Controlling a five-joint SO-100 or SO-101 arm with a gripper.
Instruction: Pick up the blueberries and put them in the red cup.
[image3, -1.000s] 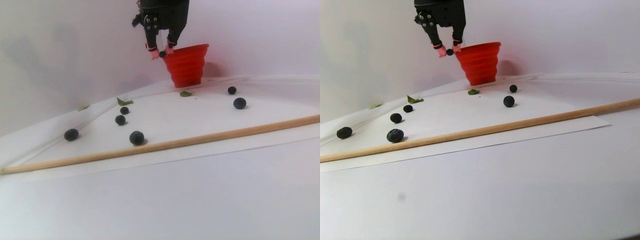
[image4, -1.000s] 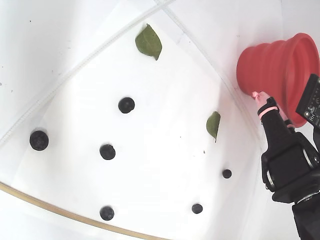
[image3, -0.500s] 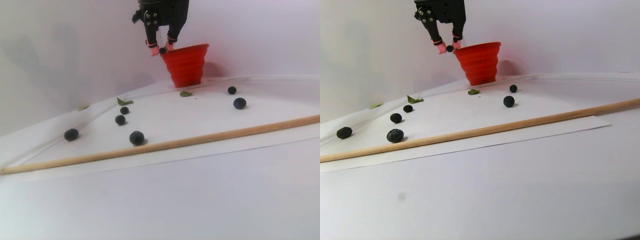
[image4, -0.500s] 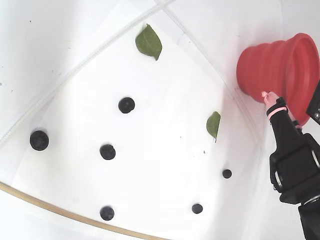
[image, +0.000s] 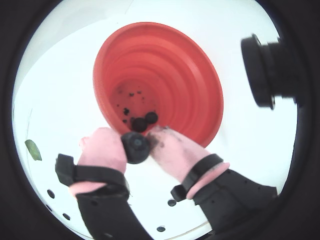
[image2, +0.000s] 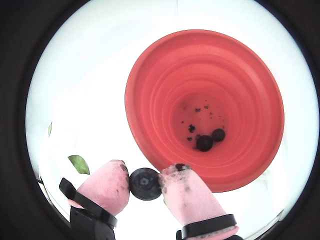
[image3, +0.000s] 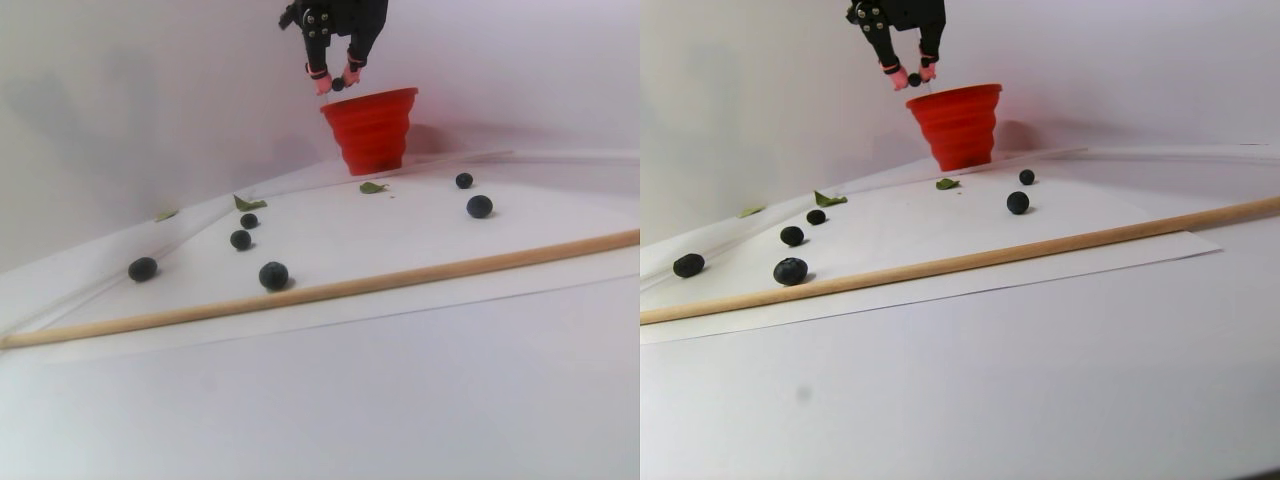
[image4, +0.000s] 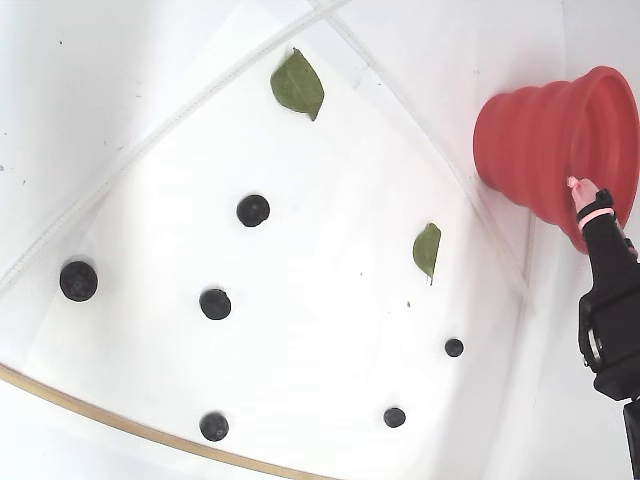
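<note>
The gripper (image2: 145, 184), with soft pink fingertips (image2: 105, 187), pinches a round dark blueberry (image2: 145, 183) just outside the ribbed red cup's (image2: 240, 100) rim, seemingly above it.

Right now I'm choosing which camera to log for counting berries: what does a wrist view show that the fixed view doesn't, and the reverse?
Only a wrist view shows the red cup's inside, with two blueberries in the cup and dark specks, and the held blueberry pinched in the claw. Only the fixed view shows six loose blueberries on the sheet and the wooden stick. Both show the cup, pink fingertips and a green leaf.
</note>
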